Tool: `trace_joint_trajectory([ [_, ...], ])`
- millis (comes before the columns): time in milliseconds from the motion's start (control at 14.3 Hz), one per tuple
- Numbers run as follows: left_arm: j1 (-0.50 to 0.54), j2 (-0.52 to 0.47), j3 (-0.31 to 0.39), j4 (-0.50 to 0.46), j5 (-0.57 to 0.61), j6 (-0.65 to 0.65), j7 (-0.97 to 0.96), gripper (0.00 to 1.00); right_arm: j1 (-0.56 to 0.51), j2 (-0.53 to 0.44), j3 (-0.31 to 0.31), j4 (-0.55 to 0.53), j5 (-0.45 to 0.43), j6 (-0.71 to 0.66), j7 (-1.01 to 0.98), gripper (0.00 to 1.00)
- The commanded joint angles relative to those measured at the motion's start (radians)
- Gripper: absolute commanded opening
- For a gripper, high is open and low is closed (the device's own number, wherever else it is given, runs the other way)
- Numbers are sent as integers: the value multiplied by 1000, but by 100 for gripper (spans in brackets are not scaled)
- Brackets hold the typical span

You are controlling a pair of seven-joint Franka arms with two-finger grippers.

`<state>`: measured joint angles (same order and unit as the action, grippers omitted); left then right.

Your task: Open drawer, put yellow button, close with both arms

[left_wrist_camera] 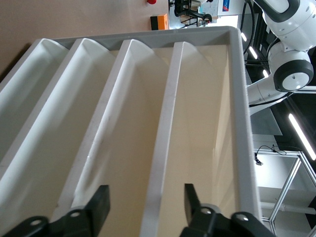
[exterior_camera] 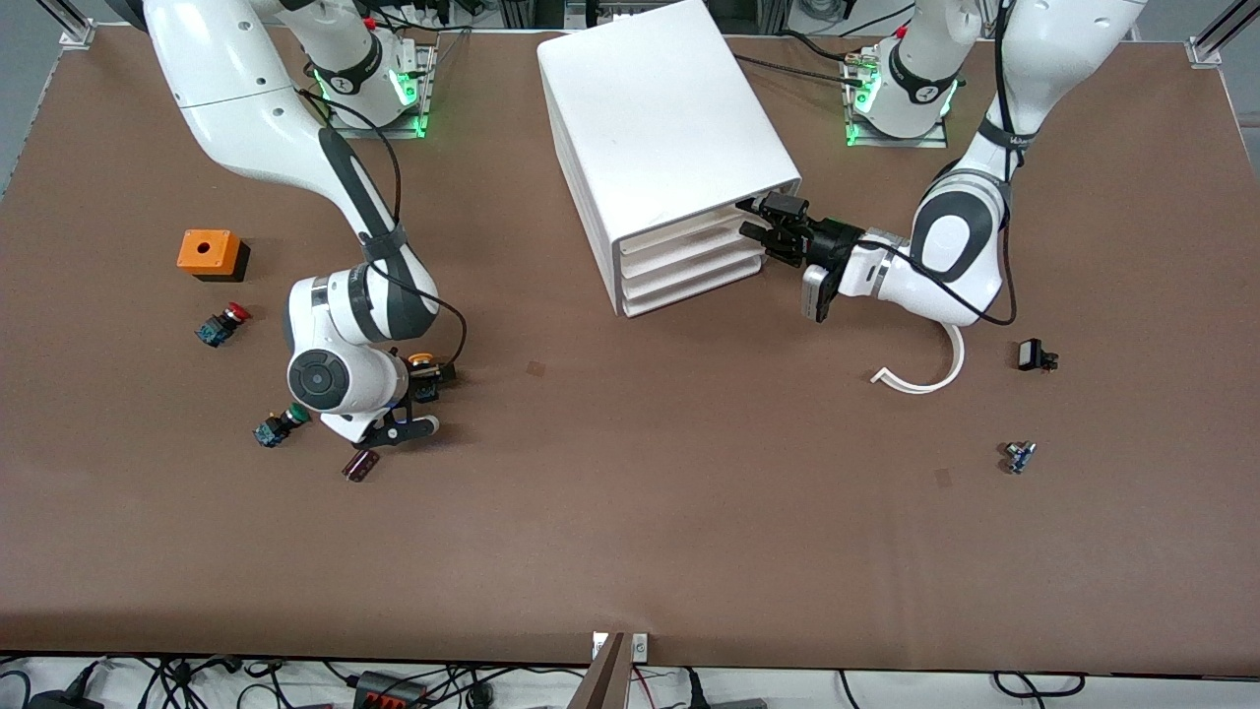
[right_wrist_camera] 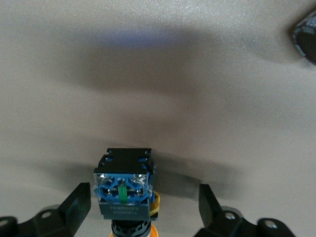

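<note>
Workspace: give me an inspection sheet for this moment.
Surface: brown table, flat.
Job's things: white cabinet; top drawer not pulled out. Yellow button lies on the table.
Clutter: orange box, red button, green button, white curved strip, small parts toward the left arm's end.
Grippers: left gripper at the top drawer's front, jaws apart; right gripper jaws open astride the yellow button.
Cables: black leads along both arms.
Surroundings: wires below the table edge.

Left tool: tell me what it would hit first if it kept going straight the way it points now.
The left tool points into the cabinet's front, its fingers straddling the lip of the top drawer. Going straight on, it would probably meet that lip first, though depth is hard to judge.
</note>
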<state>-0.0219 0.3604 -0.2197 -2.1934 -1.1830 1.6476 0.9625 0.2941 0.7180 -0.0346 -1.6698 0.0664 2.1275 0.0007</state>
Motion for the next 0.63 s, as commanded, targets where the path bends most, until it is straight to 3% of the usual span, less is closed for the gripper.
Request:
trace_joint_trajectory([
  [0, 2, 6, -4, 1, -26, -11, 39, 35, 13, -6, -4, -7, 13, -26, 8, 76],
  [210, 4, 6, -3, 6, -26, -12, 38, 12, 13, -8, -4, -4, 13, -26, 8, 32],
  [350, 7, 8, -1, 29, -26, -12, 24, 7, 13, -17, -4, 5, 13, -27, 7, 9],
  [420, 13, 18, 0, 56, -20, -12, 19, 7, 11, -20, -2, 11, 15, -27, 2, 1],
  [560, 16, 51, 10, 110, -14, -12, 16, 7, 11, -37, -4, 33, 15, -37, -8, 0],
])
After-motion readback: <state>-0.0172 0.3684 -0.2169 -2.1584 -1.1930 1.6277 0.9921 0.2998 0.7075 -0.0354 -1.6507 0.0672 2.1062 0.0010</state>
